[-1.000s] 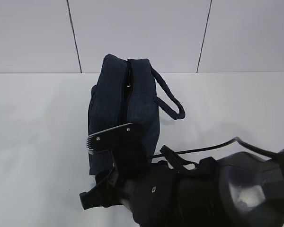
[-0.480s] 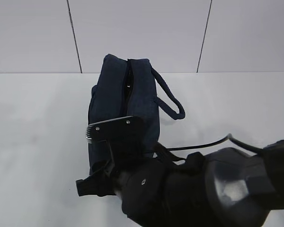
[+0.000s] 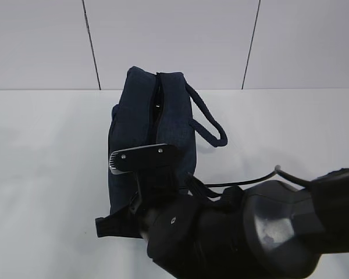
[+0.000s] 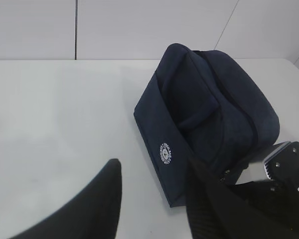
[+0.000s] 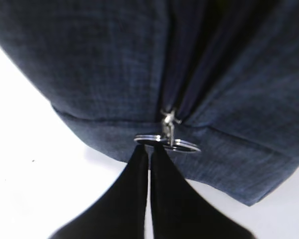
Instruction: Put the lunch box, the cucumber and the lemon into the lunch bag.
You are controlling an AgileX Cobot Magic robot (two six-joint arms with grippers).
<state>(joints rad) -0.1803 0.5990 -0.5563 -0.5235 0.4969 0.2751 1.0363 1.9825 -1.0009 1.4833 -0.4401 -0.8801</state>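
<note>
Navy lunch bag [image 3: 152,133]; right gripper [image 5: 149,148] low, jaws pinched at ring pull [image 5: 167,142].

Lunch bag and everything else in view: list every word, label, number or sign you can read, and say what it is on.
Round white emblem on the side panel of the lunch bag, left wrist view: ring of lettering around a small central mark, too small and blurred to read.
No other text, number or sign is visible in any view.
</note>
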